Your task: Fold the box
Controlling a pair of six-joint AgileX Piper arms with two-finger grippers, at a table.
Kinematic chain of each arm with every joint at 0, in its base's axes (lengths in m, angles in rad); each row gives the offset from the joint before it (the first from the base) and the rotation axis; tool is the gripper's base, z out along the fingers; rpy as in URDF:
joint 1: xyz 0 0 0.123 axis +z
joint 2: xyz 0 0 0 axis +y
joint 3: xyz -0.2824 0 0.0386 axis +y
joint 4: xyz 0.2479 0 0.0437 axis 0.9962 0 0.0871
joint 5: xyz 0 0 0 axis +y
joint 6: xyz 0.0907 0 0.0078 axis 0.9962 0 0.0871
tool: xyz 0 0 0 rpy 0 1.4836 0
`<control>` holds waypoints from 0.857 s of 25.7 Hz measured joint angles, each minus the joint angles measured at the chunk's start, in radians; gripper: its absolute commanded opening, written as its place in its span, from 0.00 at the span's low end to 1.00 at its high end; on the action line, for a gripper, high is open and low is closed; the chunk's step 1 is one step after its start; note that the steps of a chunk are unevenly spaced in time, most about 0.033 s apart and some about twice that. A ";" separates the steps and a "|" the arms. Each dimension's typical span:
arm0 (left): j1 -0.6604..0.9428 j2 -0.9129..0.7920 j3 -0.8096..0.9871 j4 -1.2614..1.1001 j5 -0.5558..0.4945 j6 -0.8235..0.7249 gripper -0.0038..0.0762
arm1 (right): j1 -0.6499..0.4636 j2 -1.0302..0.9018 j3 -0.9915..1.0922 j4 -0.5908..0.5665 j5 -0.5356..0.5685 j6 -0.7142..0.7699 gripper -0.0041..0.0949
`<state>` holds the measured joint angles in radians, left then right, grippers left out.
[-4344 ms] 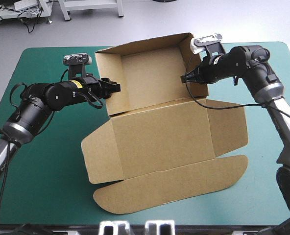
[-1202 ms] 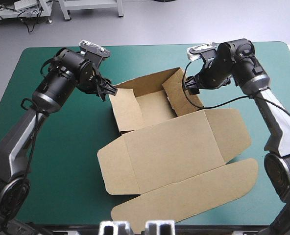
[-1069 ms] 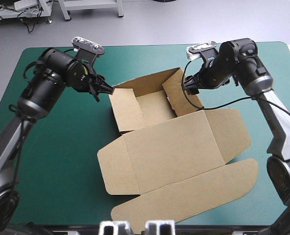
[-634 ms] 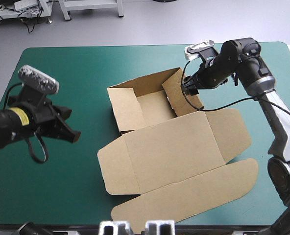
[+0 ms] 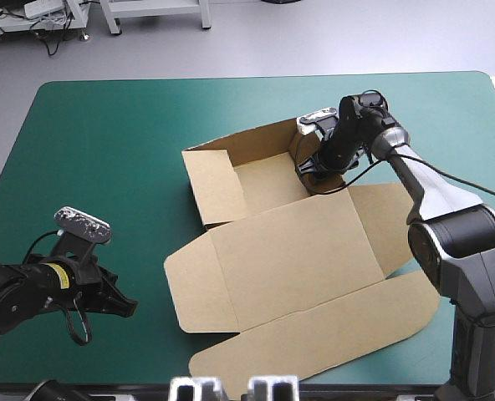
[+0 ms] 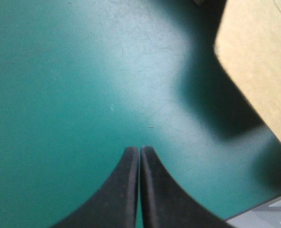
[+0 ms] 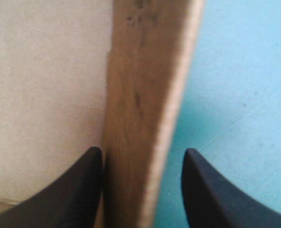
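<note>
I have the brown cut-board box (image 5: pixel 289 251) lying at the middle of the teal-green tabletop (image 5: pixel 105 142). Its far part stands as an open tray, with the left, far and right walls raised. The lid panel lies flat toward the near edge, with a side flap at its left and right and a long rounded flap nearest that edge.

My right pincer (image 7: pixel 141 156) is down at the tray's right wall (image 5: pixel 291 153). Its two black fingers stand wide apart with the upright board between them. One finger is inside the tray, just beside the wall, and the other is outside over the cover, clear of the board. It grips nothing.

My left pincer (image 6: pixel 140 151) is closed to a single point and holds nothing. It hangs low over bare cover toward the tabletop's near-left corner, well apart from the box. In its wrist view a rounded corner of the flat board shows ahead and off to one side.
</note>
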<state>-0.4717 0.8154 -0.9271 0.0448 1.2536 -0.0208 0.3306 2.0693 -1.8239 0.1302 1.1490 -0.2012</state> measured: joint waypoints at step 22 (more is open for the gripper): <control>0.000 -0.002 0.001 0.001 -0.012 -0.007 0.04 | -0.499 0.012 -0.326 -0.150 0.096 -0.029 0.02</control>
<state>-0.4717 0.8131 -0.9261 0.0458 1.2416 -0.0274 -0.1682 2.0813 -2.1495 -0.0194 1.2455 -0.2301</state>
